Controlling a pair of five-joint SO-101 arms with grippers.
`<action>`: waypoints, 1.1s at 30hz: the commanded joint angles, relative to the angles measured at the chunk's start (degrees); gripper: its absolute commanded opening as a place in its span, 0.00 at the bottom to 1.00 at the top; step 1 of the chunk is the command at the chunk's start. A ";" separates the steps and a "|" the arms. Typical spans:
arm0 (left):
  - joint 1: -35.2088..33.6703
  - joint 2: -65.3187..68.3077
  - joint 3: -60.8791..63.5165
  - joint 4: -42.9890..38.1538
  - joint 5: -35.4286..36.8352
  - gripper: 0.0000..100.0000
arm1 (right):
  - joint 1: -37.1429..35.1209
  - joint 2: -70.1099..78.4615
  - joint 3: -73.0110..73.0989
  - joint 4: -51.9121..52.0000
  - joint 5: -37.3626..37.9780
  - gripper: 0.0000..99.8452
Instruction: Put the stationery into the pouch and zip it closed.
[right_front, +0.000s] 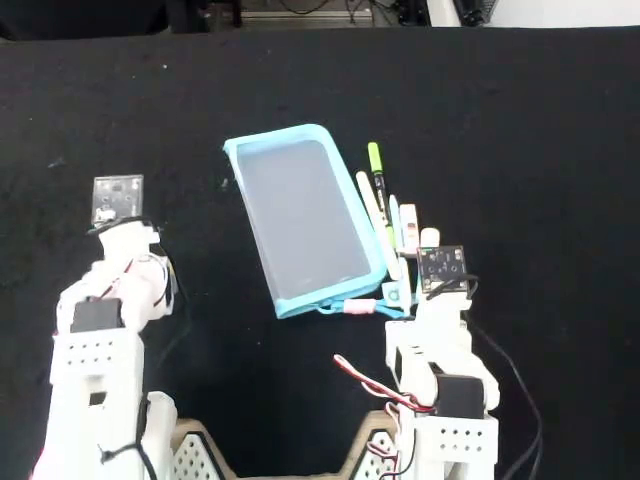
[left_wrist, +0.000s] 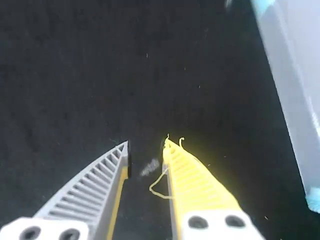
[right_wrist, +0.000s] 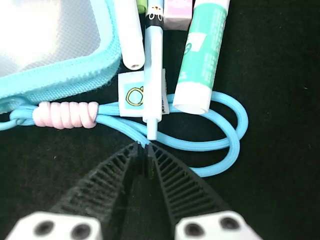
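Note:
A light blue pouch (right_front: 300, 220) with a translucent front lies flat mid-table, its zip cord (right_wrist: 235, 125) with a pink wrap (right_wrist: 65, 115) looping off its near corner. Along its right side lie a green highlighter (right_front: 377, 170), a white pen (right_wrist: 129, 35), a thin pen (right_wrist: 154, 65) and a teal-and-white glue stick (right_wrist: 202, 50). My right gripper (right_wrist: 143, 150) is shut, its tips just short of the thin pen's tip and the cord. My left gripper (left_wrist: 146, 145) hovers slightly open over bare cloth, with the pouch's edge (left_wrist: 295, 75) off to one side.
Black cloth (right_front: 520, 130) covers the whole table. The left arm (right_front: 118, 240) stands well left of the pouch, the right arm (right_front: 440, 320) at its near right corner. A small white tag (right_wrist: 131, 94) lies beside the thin pen.

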 joint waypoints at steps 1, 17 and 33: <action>0.57 3.08 -3.38 -1.14 5.80 0.12 | -0.53 -4.26 -0.48 0.09 -0.09 0.01; 0.22 3.08 3.82 -10.55 9.14 0.12 | -0.53 -4.26 -0.48 0.09 -0.09 0.01; -0.04 3.08 3.91 -10.37 9.05 0.12 | -0.53 -4.26 -0.48 0.09 -0.09 0.01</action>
